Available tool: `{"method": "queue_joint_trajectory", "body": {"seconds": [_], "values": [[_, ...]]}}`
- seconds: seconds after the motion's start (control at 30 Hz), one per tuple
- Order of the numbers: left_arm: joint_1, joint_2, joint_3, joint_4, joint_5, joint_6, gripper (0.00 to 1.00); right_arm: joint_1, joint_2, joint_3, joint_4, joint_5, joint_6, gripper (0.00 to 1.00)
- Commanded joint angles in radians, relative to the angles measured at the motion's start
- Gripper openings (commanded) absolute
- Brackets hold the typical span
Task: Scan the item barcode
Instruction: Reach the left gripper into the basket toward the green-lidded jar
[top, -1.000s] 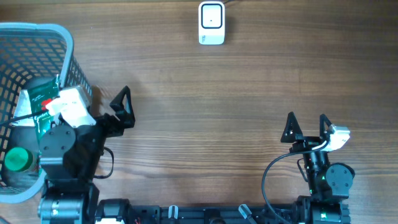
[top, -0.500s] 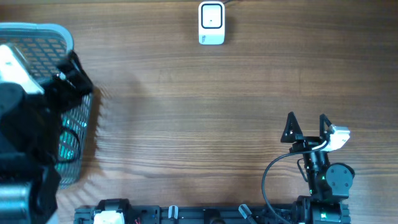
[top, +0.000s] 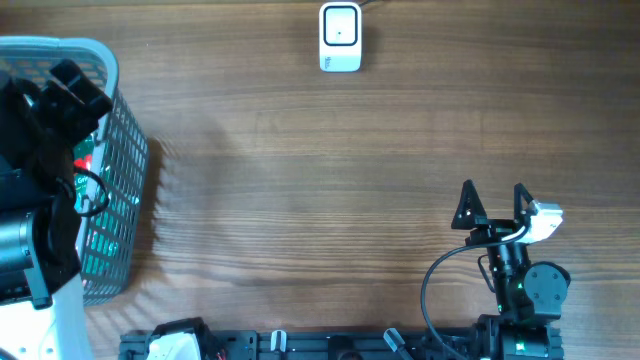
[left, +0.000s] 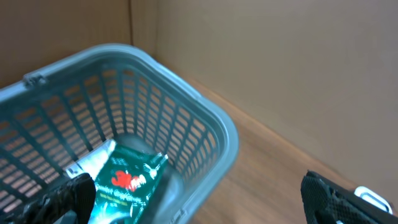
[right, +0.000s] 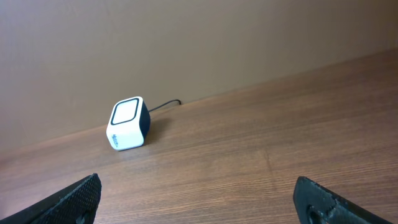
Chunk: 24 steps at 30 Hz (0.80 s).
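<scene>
While the left gripper (left: 194, 186) and right gripper (right: 196, 182) gape empty, the green packet (left: 127, 183) lies in the basket (left: 193, 99); picking and presenting it to the scanner (right: 129, 123) remain.

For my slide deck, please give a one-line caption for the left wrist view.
Open left gripper over the blue-grey basket, with a green packet lying inside and the wooden table beyond.

It looks like a mock shop checkout: a pale blue plastic mesh shopping basket (top: 122, 165) and a small white cube-shaped corded barcode scanner (top: 340, 38) on a brown wood-grain table (top: 330, 180), with a plain brown wall (right: 186, 37) behind.
</scene>
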Motion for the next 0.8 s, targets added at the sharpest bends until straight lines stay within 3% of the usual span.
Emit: {"method": "queue_joint_trajectory", "body": {"seconds": [0.0,0.1,0.17,0.3,0.4,0.5,0.77], "values": [[0.05,0.005,0.019,0.032,-0.137,-0.04,1.0,0.004,0.0,-0.001,0.004,0.007,0.007,1.0],[0.159,0.04,0.047,0.032,-0.142,-0.061,1.0,0.004,0.0,-0.001,0.004,0.007,0.007,1.0],[0.291,0.087,0.063,0.015,-0.125,-0.172,1.0,0.004,0.0,-0.001,0.004,0.007,0.007,1.0],[0.487,0.247,0.062,-0.192,0.11,-0.294,1.0,0.004,0.0,-0.001,0.004,0.007,0.007,1.0],[0.531,0.371,0.062,-0.317,0.117,-0.326,1.0,0.004,0.0,-0.001,0.004,0.007,0.007,1.0],[0.581,0.496,0.058,-0.426,0.115,-0.436,1.0,0.004,0.0,-0.001,0.004,0.007,0.007,0.99],[0.706,0.551,-0.111,-0.422,0.066,-0.473,1.0,0.004,0.0,-0.001,0.004,0.007,0.007,1.0]]}}
